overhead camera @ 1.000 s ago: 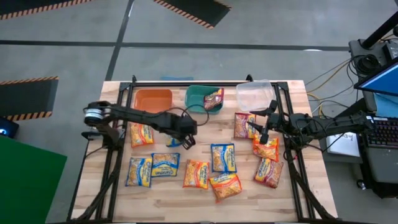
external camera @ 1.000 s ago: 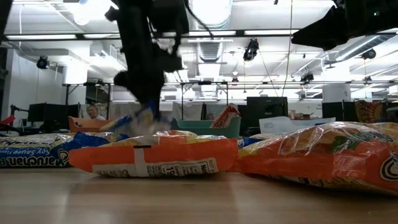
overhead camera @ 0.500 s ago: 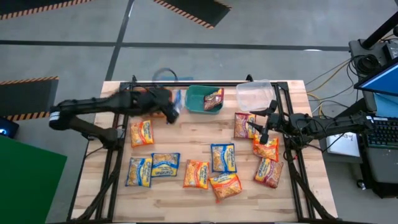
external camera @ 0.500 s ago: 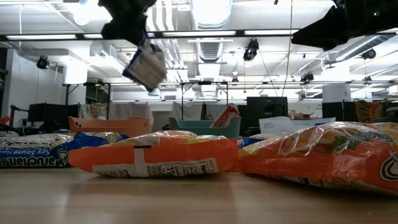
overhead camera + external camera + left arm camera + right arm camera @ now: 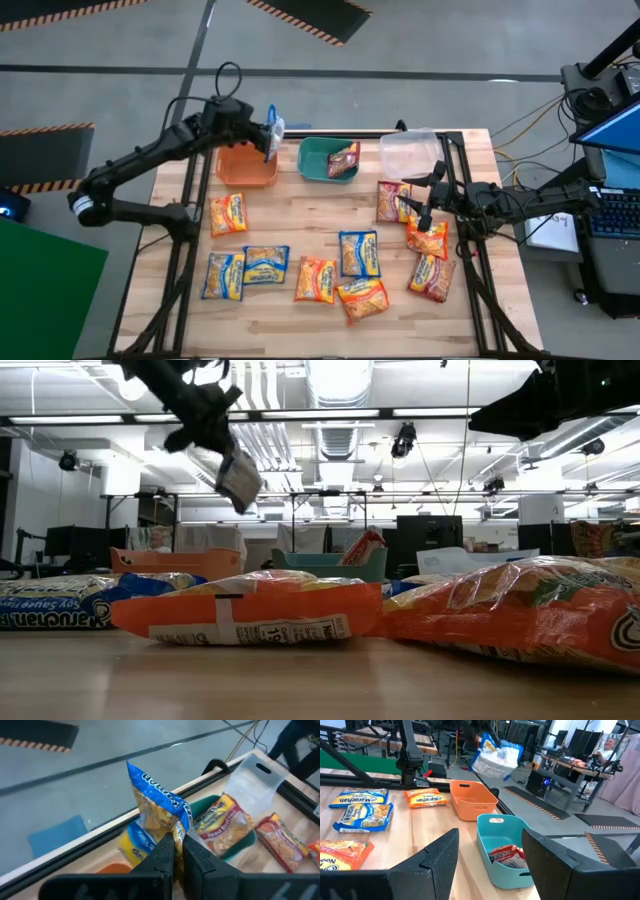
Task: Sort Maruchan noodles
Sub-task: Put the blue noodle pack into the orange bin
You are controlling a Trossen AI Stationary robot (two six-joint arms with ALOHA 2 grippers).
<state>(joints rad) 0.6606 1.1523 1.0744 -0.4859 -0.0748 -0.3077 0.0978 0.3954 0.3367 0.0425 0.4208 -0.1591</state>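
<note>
In the high view, our left gripper [image 5: 268,137] is now holding the blue packet [image 5: 273,130] clamped above the orange bin [image 5: 246,165], upper left, having carried it up from mid-table; a drop looks imminent. Our right gripper [image 5: 422,205] is waiting half open, frame right. In the low view, the packet is hanging clear, upper left. In the left wrist view, it is perhaps overhanging the table's back edge.

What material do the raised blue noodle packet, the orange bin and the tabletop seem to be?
Blue noodle packet in the left gripper: thin glossy plastic film, crinkled and reflective. Orange bin: probably moulded plastic, smooth and matte, with a cut handle slot. Tabletop: light wood, with visible plank seams.
</note>
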